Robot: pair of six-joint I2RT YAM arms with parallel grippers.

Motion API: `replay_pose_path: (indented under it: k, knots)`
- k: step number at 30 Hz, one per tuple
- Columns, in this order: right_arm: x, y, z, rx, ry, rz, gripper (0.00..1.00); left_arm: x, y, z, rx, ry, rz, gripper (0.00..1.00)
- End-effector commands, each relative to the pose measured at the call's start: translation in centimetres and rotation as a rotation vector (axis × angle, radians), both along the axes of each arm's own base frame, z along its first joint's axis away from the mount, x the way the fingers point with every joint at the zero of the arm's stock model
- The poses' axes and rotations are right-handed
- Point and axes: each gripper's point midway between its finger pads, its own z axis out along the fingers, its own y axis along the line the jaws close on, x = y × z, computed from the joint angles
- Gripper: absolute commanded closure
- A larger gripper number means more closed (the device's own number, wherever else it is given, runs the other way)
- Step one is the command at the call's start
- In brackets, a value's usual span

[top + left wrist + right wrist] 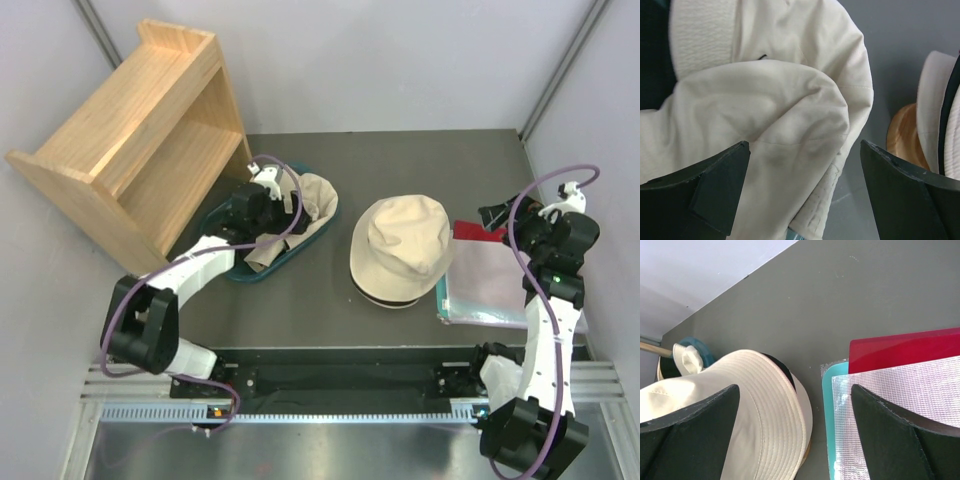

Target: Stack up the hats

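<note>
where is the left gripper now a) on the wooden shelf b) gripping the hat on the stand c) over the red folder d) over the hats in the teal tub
d, the left gripper hangs open above the cream hats in the teal tub.

Setting: robotics lab test cell.
Enclosure: white panels on metal posts around the grey table.
Mounting: aluminium rail at the table's near edge, carrying two robot arms.
</note>
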Motion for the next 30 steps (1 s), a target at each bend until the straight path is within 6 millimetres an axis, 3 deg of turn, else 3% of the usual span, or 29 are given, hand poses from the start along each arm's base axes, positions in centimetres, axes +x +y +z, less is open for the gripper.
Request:
replay_pose_path:
  k: [1, 4, 19, 27, 30]
  knots:
    - [-0.2, 0.3, 0.9, -0.013, -0.035, 0.023, 0.08, 1.7, -2.6, 1.7, -0.066, -0.059, -0.08, 0.05]
    - [-0.3, 0.4, 0.6, -0.01, -0.03, 0.026, 0.08, 2.2, -3.2, 1.3, -0.071, -0.048, -0.095, 0.07]
    - [-0.4, 0.7, 0.5, -0.02, -0.034, 0.046, 0.08, 3.6, -3.8, 0.3, -0.068, -0.025, -0.091, 0.36]
    - [-0.4, 0.7, 0.4, -0.022, -0.03, 0.048, 0.08, 3.4, -4.4, 0.2, -0.061, -0.014, -0.115, 0.37]
    - [-0.5, 0.8, 0.5, -0.023, -0.032, 0.053, 0.08, 3.3, -5.0, 0.0, -0.052, -0.005, -0.135, 0.43]
